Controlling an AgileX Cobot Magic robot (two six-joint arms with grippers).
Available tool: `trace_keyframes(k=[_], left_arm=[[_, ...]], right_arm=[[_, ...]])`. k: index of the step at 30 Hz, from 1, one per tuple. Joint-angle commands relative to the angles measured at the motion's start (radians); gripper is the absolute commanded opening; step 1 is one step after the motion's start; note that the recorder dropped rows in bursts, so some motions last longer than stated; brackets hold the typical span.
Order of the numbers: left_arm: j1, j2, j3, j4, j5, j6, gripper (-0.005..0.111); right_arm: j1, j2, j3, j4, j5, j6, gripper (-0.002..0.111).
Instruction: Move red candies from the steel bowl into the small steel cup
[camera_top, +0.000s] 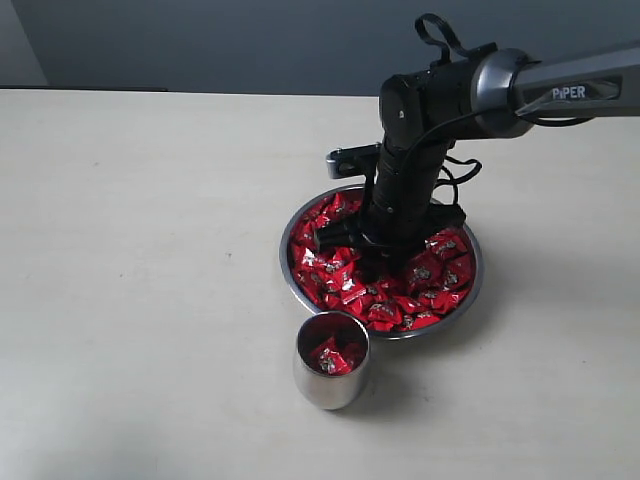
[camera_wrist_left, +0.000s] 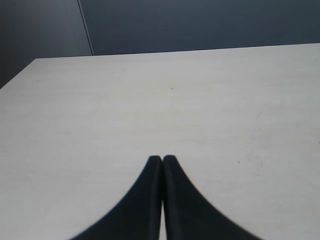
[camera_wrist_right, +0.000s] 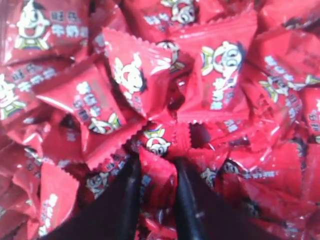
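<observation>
Red candy (camera_wrist_right: 156, 176) between right gripper (camera_wrist_right: 155, 160) fingers (camera_wrist_right: 128, 196)

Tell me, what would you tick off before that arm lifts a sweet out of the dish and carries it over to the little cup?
1. Right end effector down among the red candies in the steel bowl: ok.
2. A candy sits between its fingers: ok.
3. Grip firm enough to lift: cannot tell.
4. Only one candy caught: cannot tell.
5. Small steel cup upright beside the bowl, with room above the few candies inside: ok.
6. Left end effector shut over bare table, away from the bowl: ok.
</observation>
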Motion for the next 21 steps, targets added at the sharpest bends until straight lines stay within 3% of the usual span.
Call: trace_keyframes(k=[1, 21], left_arm=[[-0.007, -0.005, 0.005, 0.002, -0.008, -0.001, 0.000], [-0.007, -0.005, 0.005, 0.002, -0.008, -0.001, 0.000]], right_arm=[[-0.002, -0.032, -0.004, -0.039, 0.001, -0.009, 0.001], [-0.002, -0.166, -0.066, -0.158, 0.068, -0.005, -0.001]])
